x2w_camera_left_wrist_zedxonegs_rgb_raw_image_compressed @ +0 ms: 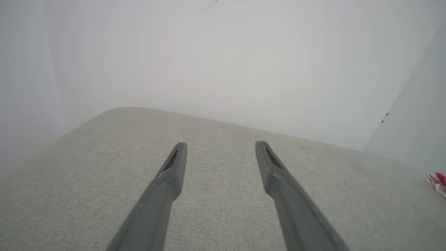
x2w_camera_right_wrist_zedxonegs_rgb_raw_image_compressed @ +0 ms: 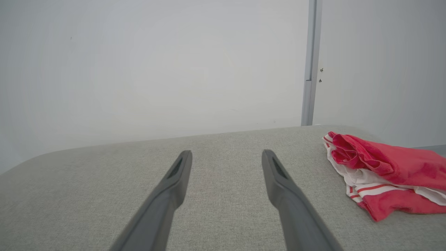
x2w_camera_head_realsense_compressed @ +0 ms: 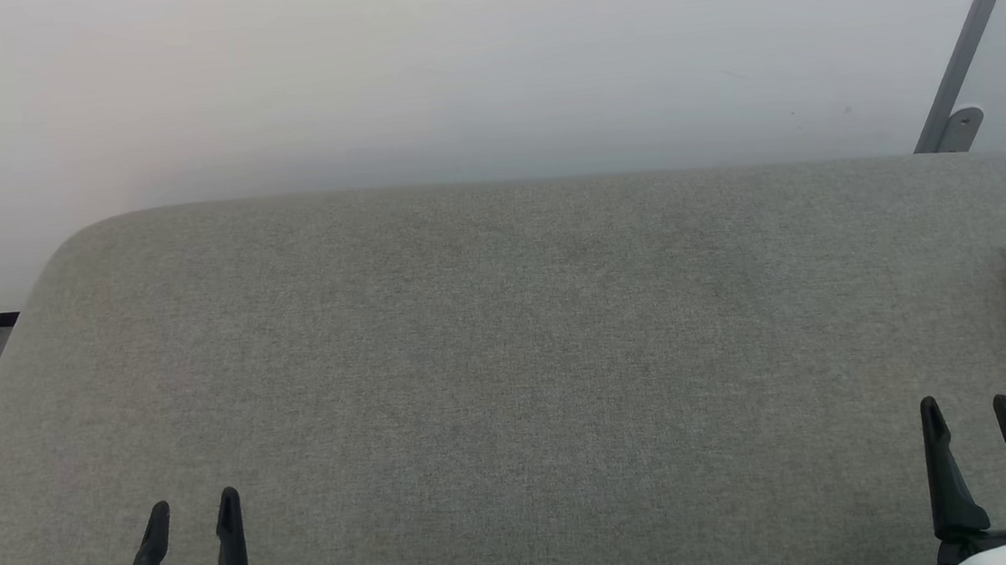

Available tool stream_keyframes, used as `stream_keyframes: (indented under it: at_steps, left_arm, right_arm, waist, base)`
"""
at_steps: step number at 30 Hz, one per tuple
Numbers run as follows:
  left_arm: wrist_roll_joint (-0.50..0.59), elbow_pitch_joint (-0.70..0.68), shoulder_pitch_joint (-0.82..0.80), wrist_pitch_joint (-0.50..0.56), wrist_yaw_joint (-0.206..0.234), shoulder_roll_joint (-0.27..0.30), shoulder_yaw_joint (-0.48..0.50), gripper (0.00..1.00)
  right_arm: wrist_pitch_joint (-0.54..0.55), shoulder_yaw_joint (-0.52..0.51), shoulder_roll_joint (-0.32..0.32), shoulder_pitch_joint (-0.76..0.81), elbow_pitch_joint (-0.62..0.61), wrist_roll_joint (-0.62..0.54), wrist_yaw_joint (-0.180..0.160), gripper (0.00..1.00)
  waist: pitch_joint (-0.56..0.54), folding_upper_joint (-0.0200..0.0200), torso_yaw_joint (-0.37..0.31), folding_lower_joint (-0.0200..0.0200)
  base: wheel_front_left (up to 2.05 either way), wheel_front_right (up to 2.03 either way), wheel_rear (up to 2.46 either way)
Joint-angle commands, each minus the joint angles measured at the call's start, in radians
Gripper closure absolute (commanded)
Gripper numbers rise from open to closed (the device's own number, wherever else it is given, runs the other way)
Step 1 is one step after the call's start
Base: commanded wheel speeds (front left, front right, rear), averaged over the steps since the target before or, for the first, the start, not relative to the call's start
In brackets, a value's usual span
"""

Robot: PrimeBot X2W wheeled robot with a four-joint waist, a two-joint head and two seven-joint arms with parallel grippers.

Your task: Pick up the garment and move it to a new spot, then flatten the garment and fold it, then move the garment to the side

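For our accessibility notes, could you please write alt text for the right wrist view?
A crumpled red garment with white striped trim lies on a grey fabric surface, right of the open right gripper, whose two dark fingers touch nothing.

Red garment (x2w_camera_right_wrist_zedxonegs_rgb_raw_image_compressed: pixel 386 174) w/ white striped trim, crumpled in a heap, far right of cushion, maybe partly folded

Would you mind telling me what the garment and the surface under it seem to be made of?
The garment looks like soft, matte cloth, perhaps cotton knit: it lies crumpled in loose folds. The surface looks like grey woven upholstery, matte: a fine flecked weave shows, and its rounded edge hints at padding.
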Motion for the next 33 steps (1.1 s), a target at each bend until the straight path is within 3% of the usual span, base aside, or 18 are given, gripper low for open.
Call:
stream_keyframes:
  at_steps: [1, 6, 7, 12, 33]
  left_arm:
    - [-0.003, 0.003, -0.013, -0.005, -0.004, 0.003, -0.001, 0.00]
    - [-0.013, 0.017, -0.016, -0.005, -0.004, 0.002, 0.001, 0.00]
    - [-0.011, 0.021, -0.005, 0.001, 0.000, -0.002, -0.001, 1.00]
    - [-0.022, 0.065, 0.014, 0.005, 0.000, -0.025, -0.008, 1.00]
    - [-0.341, 0.100, -0.071, 0.100, -0.001, -0.052, 0.019, 1.00]
  right_arm:
    - [-0.005, 0.000, 0.003, 0.012, 0.002, -0.006, 0.000, 0.00]
    - [-0.005, 0.001, 0.004, 0.012, 0.004, -0.008, 0.000, 0.00]
    - [0.001, 0.001, 0.002, 0.002, 0.007, -0.004, 0.000, 1.00]
    - [0.008, 0.003, 0.015, 0.016, 0.051, 0.007, 0.000, 1.00]
    - [0.107, 0.007, 0.030, -0.056, 0.070, 0.362, 0.000, 1.00]
  waist:
    - [0.000, 0.0000, 0.000, 0.0000]
    - [-0.002, 0.0000, 0.002, 0.0000]
    - [-0.002, 0.0000, 0.002, 0.0000]
    - [-0.001, 0.0000, 0.001, 0.0000]
    - [0.009, 0.0000, -0.013, 0.0000]
  base:
    - [0.00, 0.00, 0.00]
    - [0.00, 0.00, 0.00]
    - [0.00, 0.00, 0.00]
    - [0.00, 0.00, 0.00]
    - [0.00, 0.00, 0.00]
